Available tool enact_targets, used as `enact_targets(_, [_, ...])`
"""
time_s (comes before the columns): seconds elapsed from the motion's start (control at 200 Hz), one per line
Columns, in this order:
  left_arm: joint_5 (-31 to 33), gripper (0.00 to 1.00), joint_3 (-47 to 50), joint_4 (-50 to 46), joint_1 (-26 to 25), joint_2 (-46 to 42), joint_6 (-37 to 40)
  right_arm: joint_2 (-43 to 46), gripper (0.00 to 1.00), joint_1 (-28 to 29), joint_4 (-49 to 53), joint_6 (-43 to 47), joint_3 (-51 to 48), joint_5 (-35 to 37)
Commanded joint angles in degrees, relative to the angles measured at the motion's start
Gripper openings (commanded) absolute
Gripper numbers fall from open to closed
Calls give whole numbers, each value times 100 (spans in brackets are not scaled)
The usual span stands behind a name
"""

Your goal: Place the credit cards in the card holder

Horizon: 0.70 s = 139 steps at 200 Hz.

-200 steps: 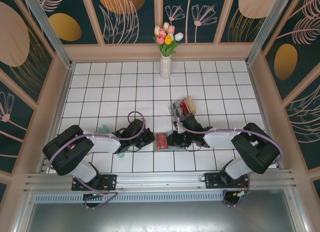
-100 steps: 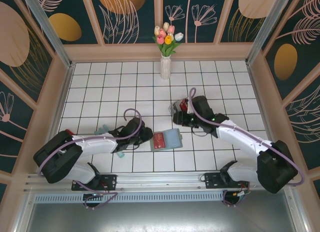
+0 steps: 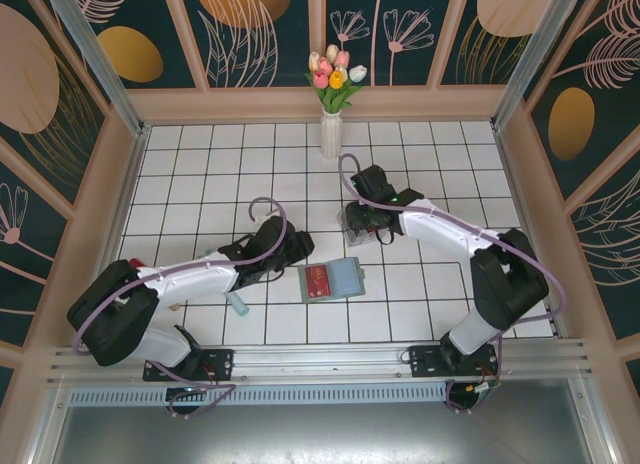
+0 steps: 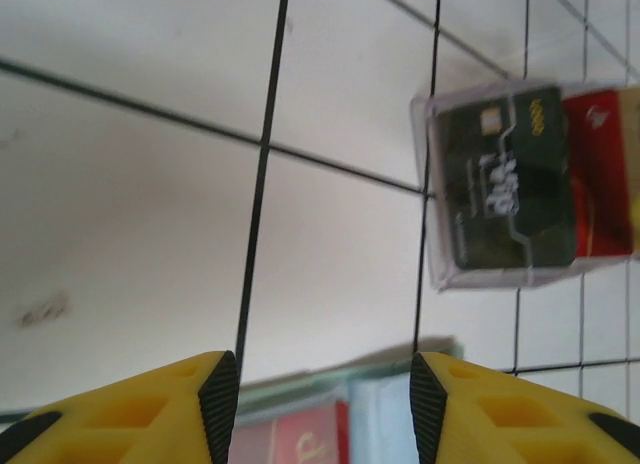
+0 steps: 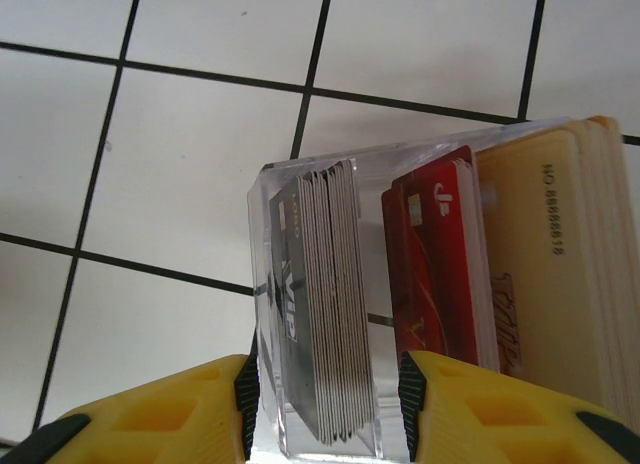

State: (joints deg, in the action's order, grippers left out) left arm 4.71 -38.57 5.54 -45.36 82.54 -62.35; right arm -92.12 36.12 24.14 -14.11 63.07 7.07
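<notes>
Top view: the flat grey-green bifold card holder (image 3: pixel 346 278) lies open on the white tiled table (image 3: pixel 200 174) with a red credit card (image 3: pixel 319 281) on its left half. The left gripper (image 3: pixel 297 246) is just beside it, and the right gripper (image 3: pixel 368 224) is over the clear plastic box (image 3: pixel 350 229). Left wrist: jaws partly apart, holding nothing. Right wrist: jaws partly apart, straddling the box's grey cards (image 5: pixel 320 314). Can't tell if they're touching.
</notes>
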Motion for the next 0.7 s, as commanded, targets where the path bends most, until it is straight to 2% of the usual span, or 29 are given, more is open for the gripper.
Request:
enact_targets(0.0, [-251, 52, -191, 449, 180, 297, -46, -291, 44, 148, 324, 360, 364, 371])
enact_targets(0.29, [-421, 52, -595, 478, 212, 663, -11, -1146, 43, 434, 627, 362, 876, 1520])
enact_targets(0.475, [-395, 54, -446, 568, 213, 606, -94, -1364, 43, 518, 653, 409, 938, 1632])
enact_targets(0.691, [-502, 54, -425, 705, 220, 677, -155, -1538, 43, 690, 784, 410, 1036, 2214])
